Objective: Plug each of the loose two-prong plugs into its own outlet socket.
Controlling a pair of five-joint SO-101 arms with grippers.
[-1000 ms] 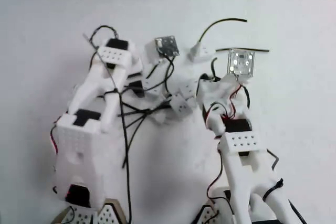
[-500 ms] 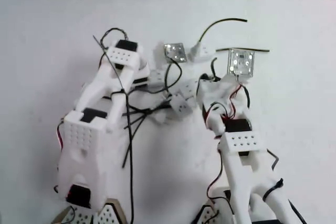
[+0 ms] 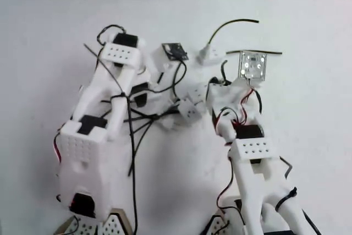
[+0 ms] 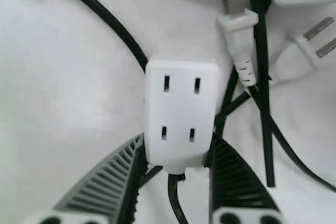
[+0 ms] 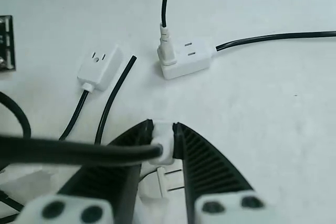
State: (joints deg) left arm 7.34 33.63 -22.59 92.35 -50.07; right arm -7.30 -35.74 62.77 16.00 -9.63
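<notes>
Gripping a white outlet block (image 4: pixel 181 111) at its cord end, the left end effector (image 4: pixel 177 145) is clenched, its ribbed fingers (image 4: pixel 118 174) pressed against the block's two sides. Both pairs of slots on that block face up and stand unfilled. Just beside it lie two loose plugs: a near plug (image 4: pixel 239 30) lying across black cords, and an outer plug (image 4: pixel 310 45) with its bare prongs showing. In the high view this cluster sits around the middle of the white counter (image 3: pixel 49 31), somewhat nearer the far edge than the near one.

The right end effector (image 5: pixel 164 129) is clenched on a white held plug (image 5: pixel 164 148), whose thick black cord (image 5: pixel 79 153) trails off to one side; another loose plug's two prongs show just under the fingers. Farther toward the far edge lies a second outlet block (image 5: pixel 190 56) with a seated plug (image 5: pixel 167 50) pushed into one socket and its other pair of slots bare. Apart from it lies a smaller socket piece (image 5: pixel 98 66) on its own black lead.
</notes>
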